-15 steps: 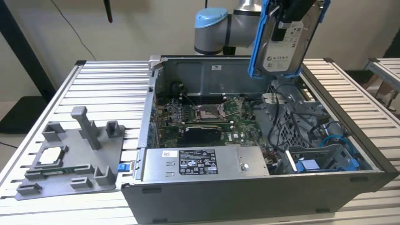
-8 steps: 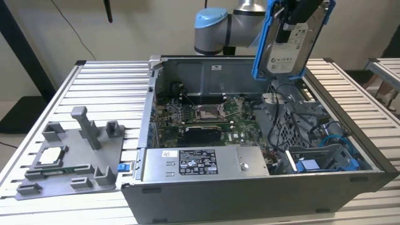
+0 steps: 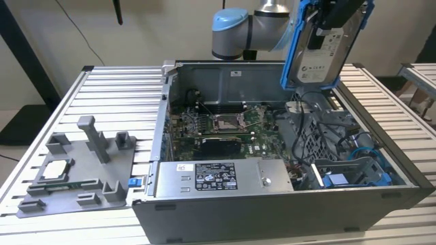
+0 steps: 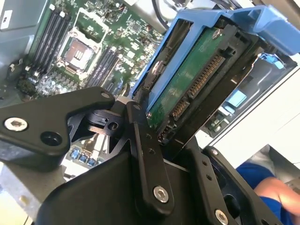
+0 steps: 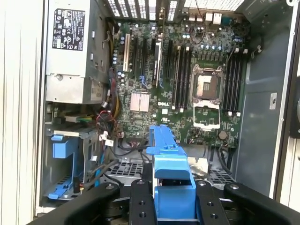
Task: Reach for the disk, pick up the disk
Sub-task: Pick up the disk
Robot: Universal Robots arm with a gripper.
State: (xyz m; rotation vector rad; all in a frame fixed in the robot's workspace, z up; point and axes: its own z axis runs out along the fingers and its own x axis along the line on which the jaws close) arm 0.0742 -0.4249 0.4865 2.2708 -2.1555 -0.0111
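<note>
The disk (image 3: 320,51) hangs upright above the open computer case, its white label facing the exterior view and blue rails along its edges. My gripper (image 3: 335,14) is shut on its upper end, at the top of the exterior view. In the second wrist view the disk (image 4: 197,79) shows its green circuit board and connector between my black fingers (image 4: 143,154). In the first wrist view its blue rail (image 5: 169,164) stands up between the fingers (image 5: 140,206), with my gripper (image 5: 173,206) shut around it.
The open computer case (image 3: 272,214) stands on a slatted metal table (image 3: 116,97). Inside lie the motherboard (image 5: 187,84), a long grey box with a sticker (image 3: 218,176), cables and a blue drive bay (image 3: 354,178). A grey fixture tray (image 3: 75,173) with a small square chip sits at the exterior view's left.
</note>
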